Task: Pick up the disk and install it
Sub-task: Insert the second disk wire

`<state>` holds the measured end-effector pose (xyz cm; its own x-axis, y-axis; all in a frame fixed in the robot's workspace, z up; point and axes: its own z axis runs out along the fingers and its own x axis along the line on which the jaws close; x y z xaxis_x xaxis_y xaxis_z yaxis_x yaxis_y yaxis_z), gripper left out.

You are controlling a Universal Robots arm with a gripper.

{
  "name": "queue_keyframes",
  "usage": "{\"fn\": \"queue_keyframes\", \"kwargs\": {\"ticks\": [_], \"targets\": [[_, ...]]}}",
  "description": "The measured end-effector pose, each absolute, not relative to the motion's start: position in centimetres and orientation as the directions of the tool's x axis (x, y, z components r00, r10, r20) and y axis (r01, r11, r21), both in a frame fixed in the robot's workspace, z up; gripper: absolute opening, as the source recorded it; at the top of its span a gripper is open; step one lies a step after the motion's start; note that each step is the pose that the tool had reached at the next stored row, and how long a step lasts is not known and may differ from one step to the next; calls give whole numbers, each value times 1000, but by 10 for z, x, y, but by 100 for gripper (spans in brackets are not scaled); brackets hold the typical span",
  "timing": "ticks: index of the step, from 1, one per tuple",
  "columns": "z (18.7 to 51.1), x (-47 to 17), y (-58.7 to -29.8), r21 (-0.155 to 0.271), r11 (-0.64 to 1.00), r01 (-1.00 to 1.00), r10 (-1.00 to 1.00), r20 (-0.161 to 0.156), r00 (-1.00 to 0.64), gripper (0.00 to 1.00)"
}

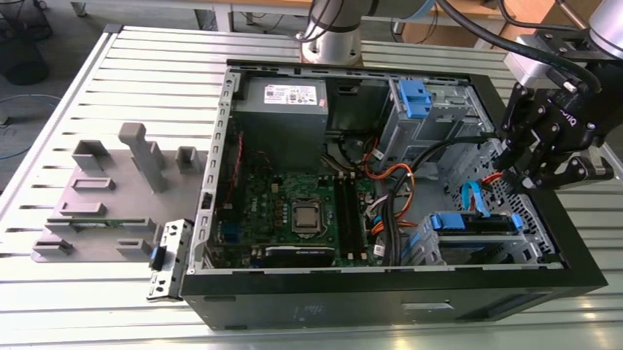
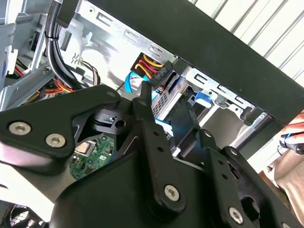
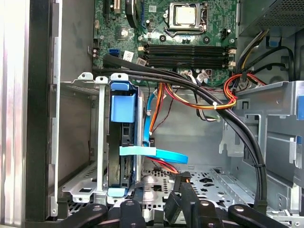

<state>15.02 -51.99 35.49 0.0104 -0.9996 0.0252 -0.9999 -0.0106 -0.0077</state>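
The disk (image 3: 122,142) stands on edge in its blue plastic carrier, seated inside the metal drive cage (image 3: 99,142) at the case's lower corner. In the exterior view the disk (image 1: 474,222) shows as a blue-framed block in the cage at that view's right. My gripper (image 1: 523,182) hangs just above and behind that cage, over the perforated case floor. In the first wrist view its dark fingertips (image 3: 183,187) stand apart beside the disk, and the gripper (image 3: 161,192) is open with nothing between them. It is not touching the carrier.
The open black computer case (image 1: 389,288) lies on a slatted table. Inside are the grey power-supply box (image 1: 282,109), motherboard (image 1: 302,211), a thick black cable bundle (image 3: 228,118), a light-blue flat cable (image 3: 164,154) and an upper bay with a blue latch (image 1: 413,98). A grey fixture block (image 1: 107,197) sits at the exterior view's left.
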Motion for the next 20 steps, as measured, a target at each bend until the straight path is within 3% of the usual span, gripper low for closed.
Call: {"fn": "queue_keyframes", "kwargs": {"ticks": [20], "targets": [[352, 149, -520, -9, -10, -1000, -999, 33, 10, 44]]}}
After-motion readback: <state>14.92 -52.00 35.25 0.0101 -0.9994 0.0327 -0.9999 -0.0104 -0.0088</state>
